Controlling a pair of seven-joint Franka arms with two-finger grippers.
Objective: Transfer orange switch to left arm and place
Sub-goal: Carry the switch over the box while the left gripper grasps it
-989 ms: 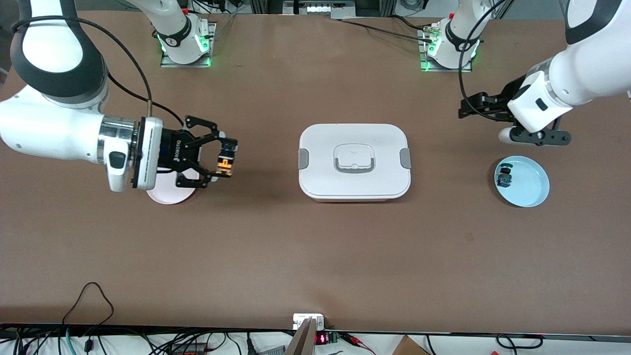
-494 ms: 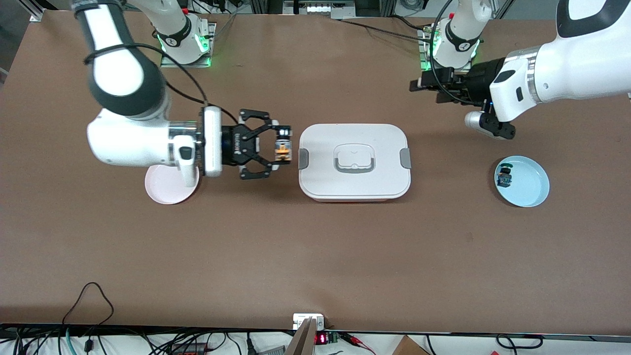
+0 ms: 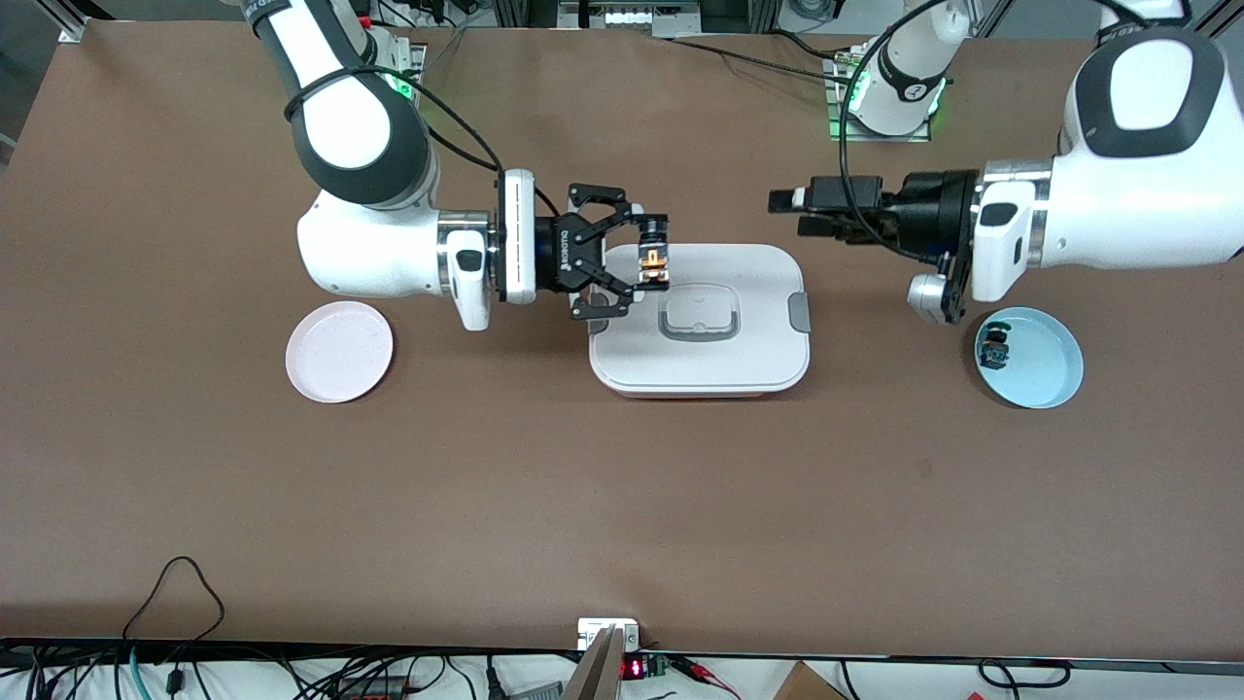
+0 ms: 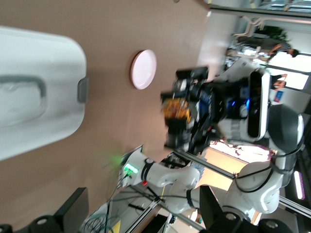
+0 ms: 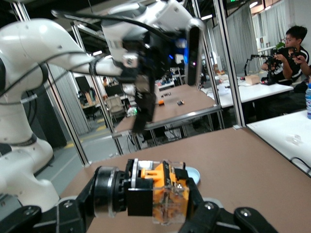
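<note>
My right gripper (image 3: pixel 653 261) is clamped on the orange switch (image 3: pixel 653 259), up over the box (image 3: pixel 748 360) lid; my left gripper (image 3: pixel 789 214) hangs spread wide above bare table near the box

Worktop (image 3: pixel 622 506): matt brown, smooth, paper-like sheet. Box (image 3: pixel 709 365): white plastic, satin; grey plastic clips. Pink plate (image 3: pixel 339 351) and blue plate (image 3: pixel 1045 374): smooth matt plastic. Arms (image 3: pixel 379 255): glossy white shells, black bands. Right hand (image 3: pixel 653 261): matt black. Switch (image 5: pixel 163 191): black and orange plastic, clear glossy block.
</note>
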